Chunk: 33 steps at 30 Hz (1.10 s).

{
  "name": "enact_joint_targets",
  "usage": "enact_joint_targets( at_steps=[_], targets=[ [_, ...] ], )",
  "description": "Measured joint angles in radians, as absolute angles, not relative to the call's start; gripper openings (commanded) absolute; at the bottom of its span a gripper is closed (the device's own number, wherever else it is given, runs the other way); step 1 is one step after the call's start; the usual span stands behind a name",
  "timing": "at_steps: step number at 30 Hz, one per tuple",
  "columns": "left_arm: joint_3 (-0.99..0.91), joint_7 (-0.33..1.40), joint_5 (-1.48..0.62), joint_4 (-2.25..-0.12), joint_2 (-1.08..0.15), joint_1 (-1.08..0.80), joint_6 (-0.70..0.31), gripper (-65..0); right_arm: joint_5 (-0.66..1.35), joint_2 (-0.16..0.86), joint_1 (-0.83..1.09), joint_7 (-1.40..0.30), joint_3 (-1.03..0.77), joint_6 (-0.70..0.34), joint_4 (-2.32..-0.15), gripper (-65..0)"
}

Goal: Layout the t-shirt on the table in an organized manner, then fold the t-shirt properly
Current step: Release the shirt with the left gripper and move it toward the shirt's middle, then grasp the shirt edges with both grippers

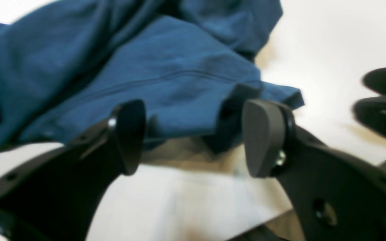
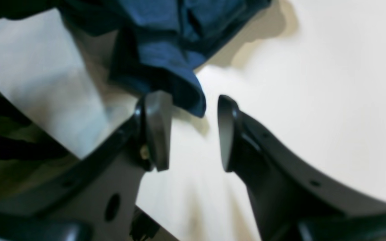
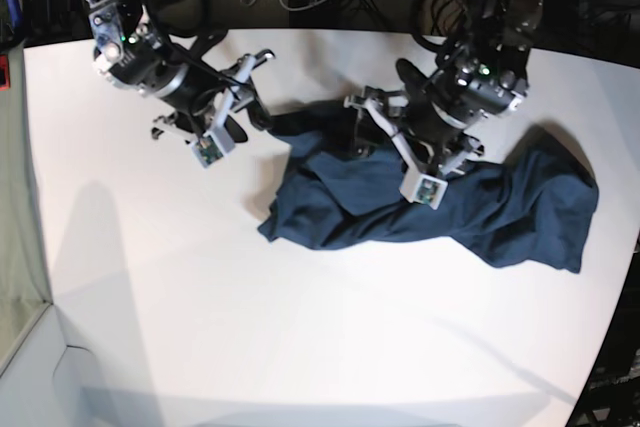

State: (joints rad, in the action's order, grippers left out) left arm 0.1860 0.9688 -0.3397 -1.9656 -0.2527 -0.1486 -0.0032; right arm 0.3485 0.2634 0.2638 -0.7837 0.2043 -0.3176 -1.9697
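Materials and finishes

T-shirt [image 3: 500,212]: soft matt knitted cloth, creased. Surface [image 3: 250,337]: smooth matt white. Left hand [image 1: 193,137] and right hand [image 2: 193,132]: black plastic, matt grey pads.

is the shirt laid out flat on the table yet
No, the shirt lies bunched and creased across the table.

Bright, even overhead light washes the white table [image 3: 200,297] in the base view, leaving soft shadows. Both wrist views are blurred and overexposed, the t-shirt [image 1: 166,83] soft-edged above warm-tinted shadows.
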Motion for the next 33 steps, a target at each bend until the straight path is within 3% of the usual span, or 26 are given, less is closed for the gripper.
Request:
enact_joint_targets(
  at_steps=[18, 20, 25, 31, 33],
  targets=[
    [0.258, 0.967, -0.334, -1.74, -0.251, -0.037, -0.003, -22.5, 0.348, 0.263, 0.264, -0.781, 0.203, -0.318, -1.97, -41.1],
    [0.263, 0.962, -0.336, -1.705, -0.249, -0.022, -0.004, -28.5, 0.348, 0.263, 0.265, -0.785, 0.203, -0.318, -1.97, -41.1],
    [0.262, 0.969, -0.334, -1.674, -0.249, -0.027, -0.003, -51.1, 0.348, 0.263, 0.26, -0.786, 0.203, -0.318, -1.97, -41.1],
    [0.255, 0.967, -0.332, -1.769, -0.255, -0.035, -0.004, -65.0, 0.348, 0.263, 0.181, -0.786, 0.203, -0.318, -1.97, -41.2],
    [0.247, 0.962, -0.337, -1.813, -0.259, -0.054, -0.004, -64.2, 0.349, 0.262, 0.17, -0.785, 0.204, -0.318, -1.97, -41.2]
  ],
)
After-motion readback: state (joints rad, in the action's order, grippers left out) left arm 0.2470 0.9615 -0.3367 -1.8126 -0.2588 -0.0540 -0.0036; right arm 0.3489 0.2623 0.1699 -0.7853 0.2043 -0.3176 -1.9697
